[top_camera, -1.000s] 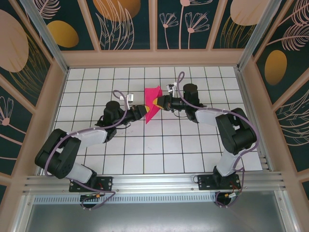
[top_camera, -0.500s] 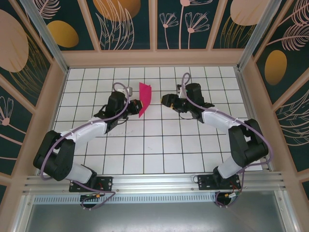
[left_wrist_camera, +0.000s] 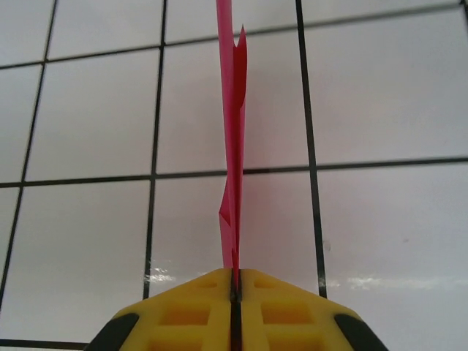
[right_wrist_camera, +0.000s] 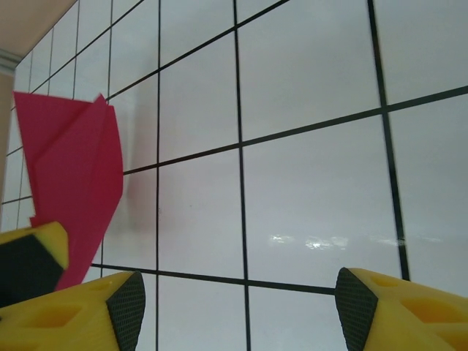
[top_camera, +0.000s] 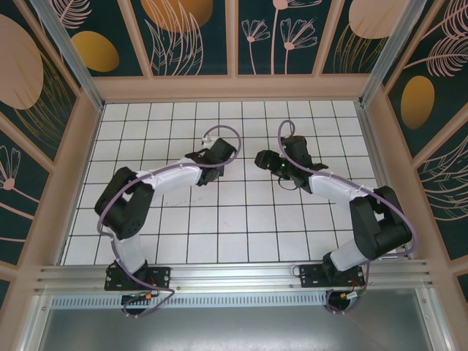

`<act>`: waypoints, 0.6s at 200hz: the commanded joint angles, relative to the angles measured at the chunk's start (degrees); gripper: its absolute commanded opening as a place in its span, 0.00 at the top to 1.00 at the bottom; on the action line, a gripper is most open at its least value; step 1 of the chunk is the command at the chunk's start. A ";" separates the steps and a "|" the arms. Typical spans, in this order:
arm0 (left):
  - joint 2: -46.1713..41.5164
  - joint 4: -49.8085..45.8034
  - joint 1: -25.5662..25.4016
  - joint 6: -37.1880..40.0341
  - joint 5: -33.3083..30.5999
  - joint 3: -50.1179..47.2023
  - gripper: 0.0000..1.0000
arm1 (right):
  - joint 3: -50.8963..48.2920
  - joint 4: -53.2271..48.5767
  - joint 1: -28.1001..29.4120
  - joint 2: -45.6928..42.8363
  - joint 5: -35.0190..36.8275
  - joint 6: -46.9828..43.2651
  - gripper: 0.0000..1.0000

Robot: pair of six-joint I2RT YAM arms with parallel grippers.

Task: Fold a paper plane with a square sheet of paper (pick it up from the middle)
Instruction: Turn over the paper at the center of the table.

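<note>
Pink sheet (left_wrist_camera: 234, 183) is clamped edge-on by the left gripper (left_wrist_camera: 235, 289), long axis toward 12 o'clock. Right gripper (right_wrist_camera: 240, 292) is seen parted, empty; sheet noted at its 10 o'clock.

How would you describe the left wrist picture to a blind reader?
The left gripper has its yellow fingers shut on folded pink paper, seen edge-on as a thin upright strip, over a white table with black grid lines.
</note>
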 commanded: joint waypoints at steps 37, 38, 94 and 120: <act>-2.22 4.45 -0.30 -1.07 10.93 -2.43 0.44 | -2.97 -0.13 -1.73 -2.57 3.96 3.19 0.29; -2.45 4.51 -0.32 -1.05 10.98 -2.53 0.43 | -2.92 -0.07 -1.73 -2.56 3.90 3.21 0.29; -15.72 13.22 7.09 -3.78 19.61 -12.94 0.10 | 4.44 -1.68 5.41 4.35 3.64 3.29 0.32; -20.00 14.45 12.20 -5.85 19.92 -18.69 0.02 | 12.23 -3.02 11.86 11.78 4.07 5.79 0.38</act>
